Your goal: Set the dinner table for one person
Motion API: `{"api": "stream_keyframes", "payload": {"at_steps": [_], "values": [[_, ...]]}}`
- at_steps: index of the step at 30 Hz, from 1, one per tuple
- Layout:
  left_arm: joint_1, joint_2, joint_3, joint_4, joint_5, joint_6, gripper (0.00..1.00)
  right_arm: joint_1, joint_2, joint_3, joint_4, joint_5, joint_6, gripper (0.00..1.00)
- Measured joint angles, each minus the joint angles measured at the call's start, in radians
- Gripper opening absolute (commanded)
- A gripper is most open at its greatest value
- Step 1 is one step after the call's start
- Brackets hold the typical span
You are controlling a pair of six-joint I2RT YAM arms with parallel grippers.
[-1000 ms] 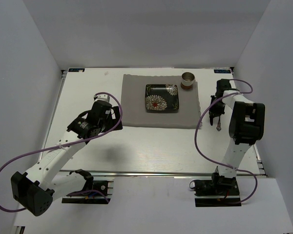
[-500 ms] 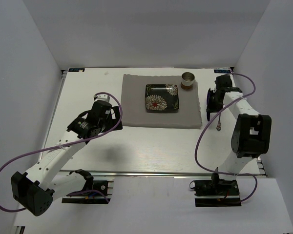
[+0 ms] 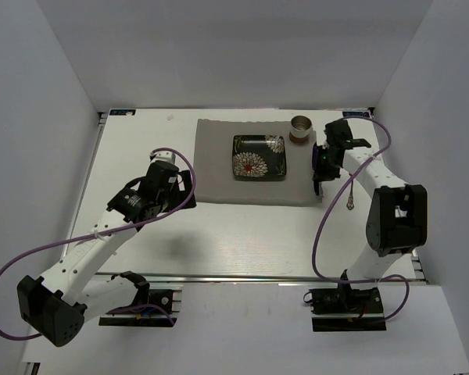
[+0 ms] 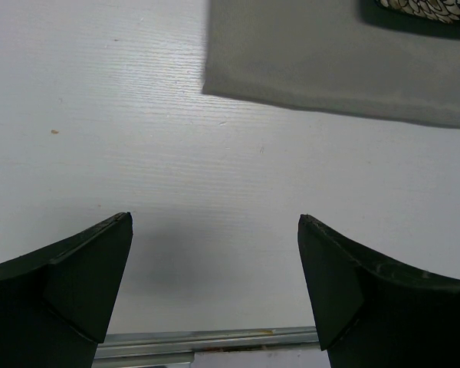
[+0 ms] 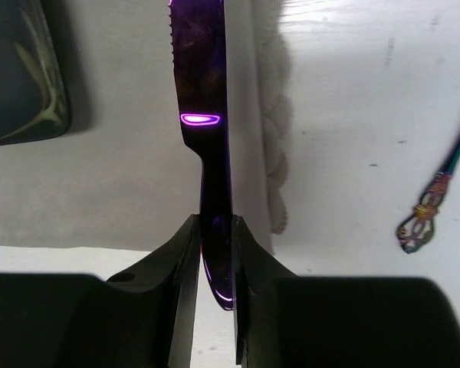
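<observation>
**Knife in my right jaws, over the mat's right edge**

My right gripper [image 5: 213, 230] is pinched narrow on the handle of a purple-sheened knife [image 5: 199, 92]. Its serrated blade points away from me, above the strip of grey placemat [image 3: 219, 168] between the patterned plate [image 3: 259, 156] and the mat's braided border. The knife is thin, stiff and slick, so the handle is the right place to grip it.

My left gripper [image 4: 215, 222] hangs wide and empty over bare tabletop, near the mat's near-left corner.

The dinner table [image 3: 242, 234] lies under everything. It is hard, flat and fixed, a surface to set things on, not something to grasp.

A metal cup [image 3: 301, 127] stands at the mat's far-right corner. Another utensil [image 5: 422, 211] lies on the table just right of the mat, possibly a spoon, though its head is out of my view. The plate's edge and that border leave a tight lane.
</observation>
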Motion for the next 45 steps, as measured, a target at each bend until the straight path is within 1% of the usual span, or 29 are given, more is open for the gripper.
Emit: {"api": "stream_keyframes", "payload": {"at_steps": [10,19,28,34,45], "values": [[0.000,-0.002,0.000,0.000,-0.005,-0.001,0.98,0.086,0.135,0.044,0.002,0.011,0.060,0.00],[0.000,-0.002,0.000,0.000,-0.004,-0.001,0.98,0.100,0.272,0.142,0.000,0.026,0.074,0.00],[0.000,-0.002,-0.003,0.001,-0.003,0.000,0.98,0.100,0.302,0.177,-0.016,0.056,0.069,0.00],[0.000,-0.002,-0.003,0.001,-0.002,0.000,0.98,0.100,0.336,0.232,-0.045,0.074,0.047,0.00],[0.000,-0.002,-0.003,0.004,-0.002,0.000,0.98,0.100,0.341,0.240,-0.055,0.098,0.019,0.00]]}}
